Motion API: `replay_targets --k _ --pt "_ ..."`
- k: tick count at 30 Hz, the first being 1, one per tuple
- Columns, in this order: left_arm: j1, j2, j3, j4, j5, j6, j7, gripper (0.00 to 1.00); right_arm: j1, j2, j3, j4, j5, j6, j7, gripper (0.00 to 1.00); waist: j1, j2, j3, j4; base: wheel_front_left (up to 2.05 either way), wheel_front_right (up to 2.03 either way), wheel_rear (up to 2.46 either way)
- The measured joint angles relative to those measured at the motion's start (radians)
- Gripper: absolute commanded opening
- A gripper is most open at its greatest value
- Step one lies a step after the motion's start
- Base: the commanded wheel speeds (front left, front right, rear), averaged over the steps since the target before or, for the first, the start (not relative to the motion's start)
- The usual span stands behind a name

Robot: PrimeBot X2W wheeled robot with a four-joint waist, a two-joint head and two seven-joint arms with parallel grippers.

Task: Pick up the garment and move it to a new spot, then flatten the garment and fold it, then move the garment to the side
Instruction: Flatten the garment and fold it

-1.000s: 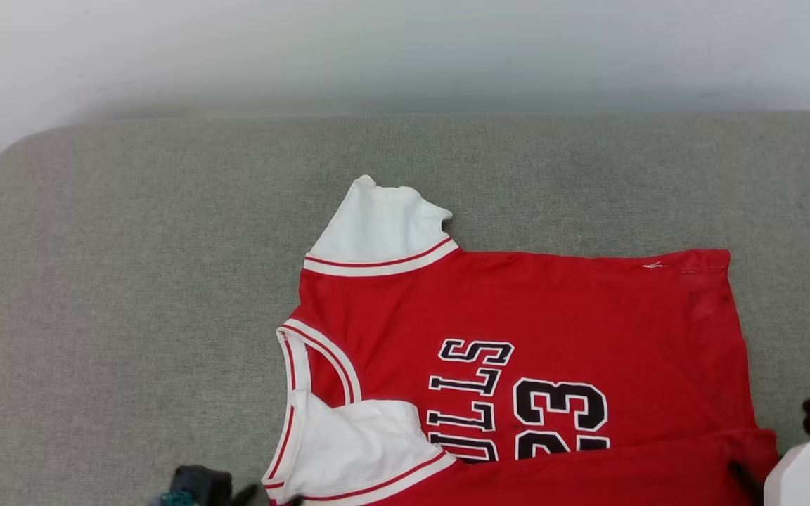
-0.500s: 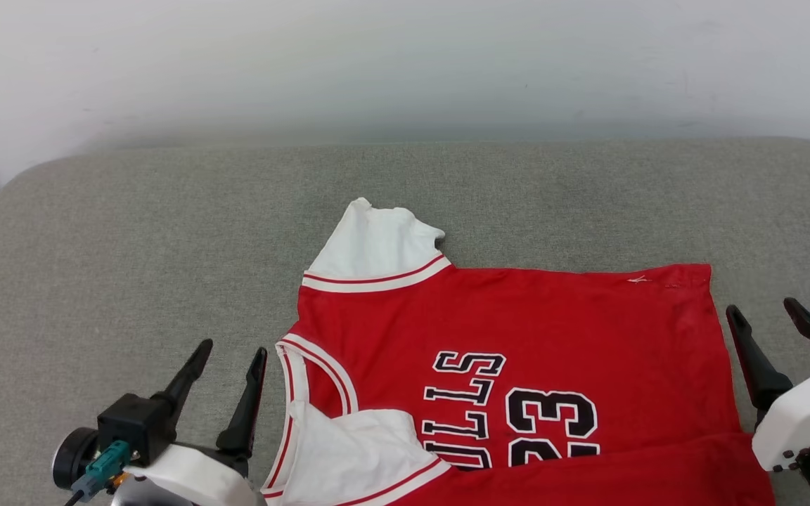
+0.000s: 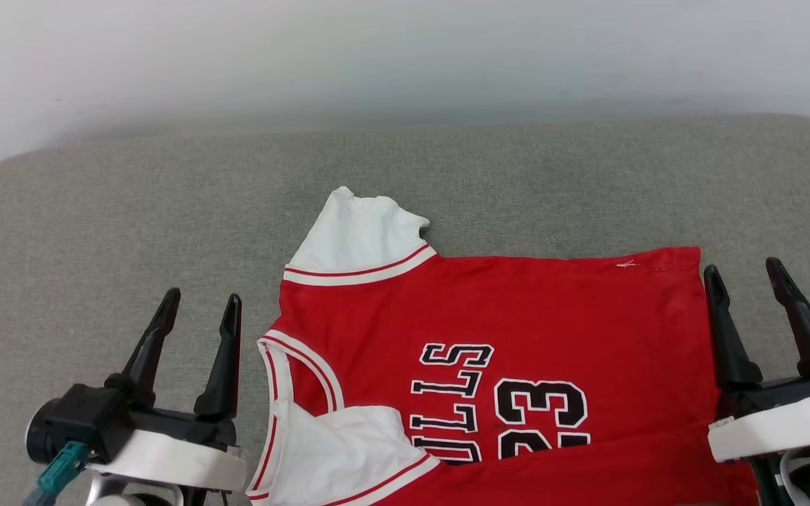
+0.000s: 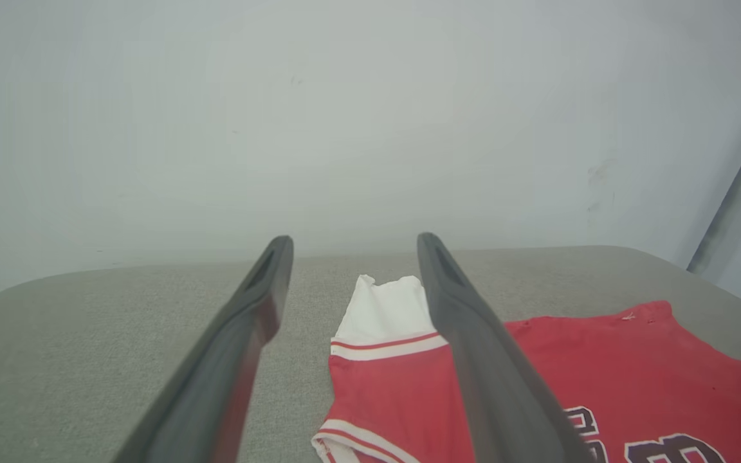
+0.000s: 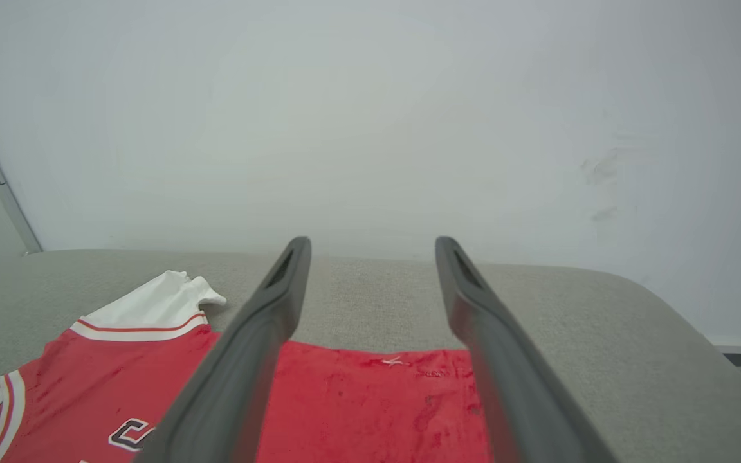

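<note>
Above the grey woven cushion (image 3: 95, 211), at the left, the left gripper (image 3: 203, 295) hovers with its two dark fingers spread wide and empty. It is up beside the collar end of the red jersey shirt (image 3: 517, 309) with white sleeves and black "BULLS 23" lettering, but not touching it. The shirt lies flat and sideways, its long axis running left to right. Its near edge is lapped over the lettering, and one white sleeve (image 3: 359, 232) points toward the wall. At the hem end the right gripper (image 3: 742, 267) is equally wide, empty and up beside the cloth, so each arm looks nearest to its own end. A second ago only scraps of both grippers showed at the bottom edge. Now both have risen to flank the shirt, while the camera itself has shifted.
</note>
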Motion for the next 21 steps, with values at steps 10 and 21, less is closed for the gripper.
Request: replay_targets --k 10,21 --pt "-0.265 0.118 -0.029 0.095 0.016 -0.107 0.110 1.00 -0.061 0.036 0.030 0.010 -0.012 0.000 -0.052 1.00 0.0000 0.0000 0.118 -0.066 0.00 0.00 0.00" --pt "-0.743 0.417 -0.277 0.241 -0.309 -0.119 0.667 1.00 -0.113 0.080 0.064 0.063 0.009 0.000 -0.103 1.00 0.0001 0.0000 0.276 -0.191 0.00 0.00 0.00"
